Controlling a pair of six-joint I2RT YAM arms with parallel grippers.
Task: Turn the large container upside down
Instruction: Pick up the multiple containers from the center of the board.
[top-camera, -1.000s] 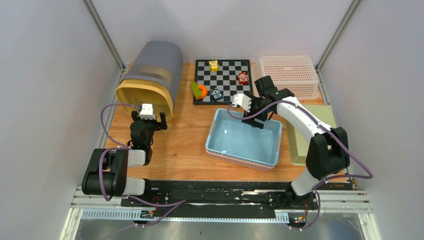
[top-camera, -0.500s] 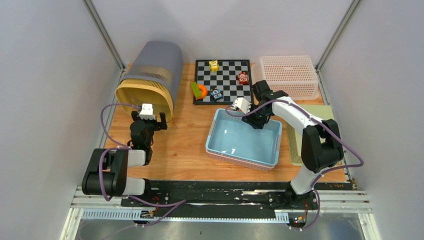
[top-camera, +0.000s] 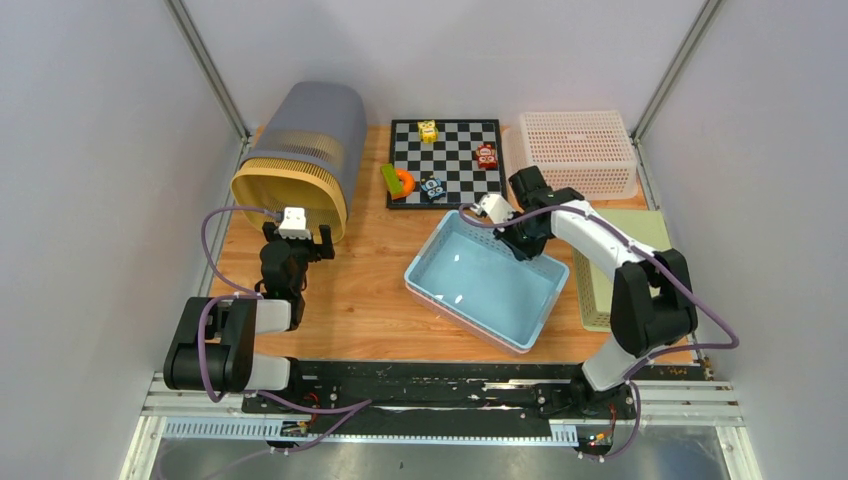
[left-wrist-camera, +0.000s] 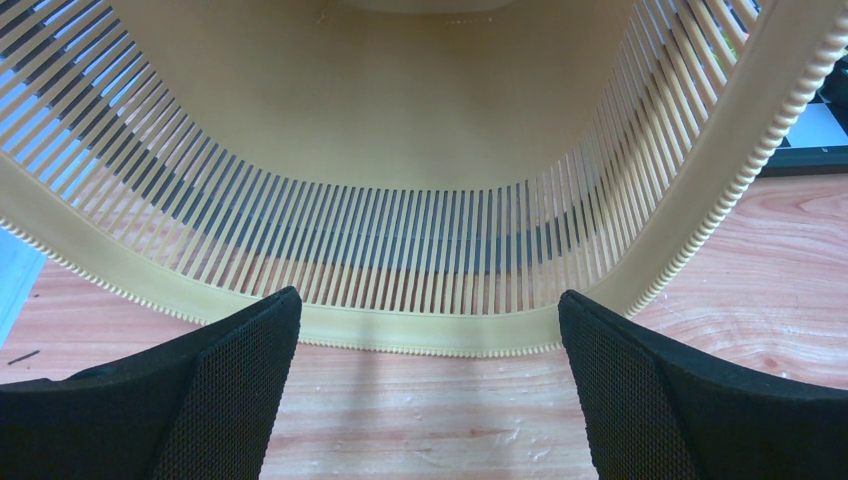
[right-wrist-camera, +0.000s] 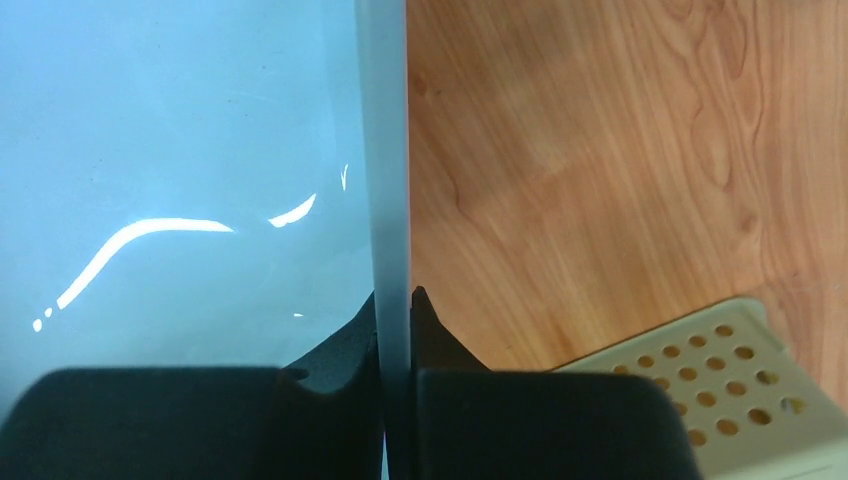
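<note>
Toward 5 o'clock on the wooden table, the light blue tub sits open side up, skewed to the table edge, with a pinkish edge showing under its near rim. Just beside it at 3 o'clock lies a beige perforated tray. At the tub's 1 o'clock corner the right gripper is clamped on the far rim, one finger inside and one outside. At 9 o'clock the left gripper is spread wide and grasps nothing, facing the mouth of a slatted basket lying on its side at 10 o'clock. Farther back, a chessboard with small toys lies at 12 o'clock and a white mesh basket at 2 o'clock.
</note>
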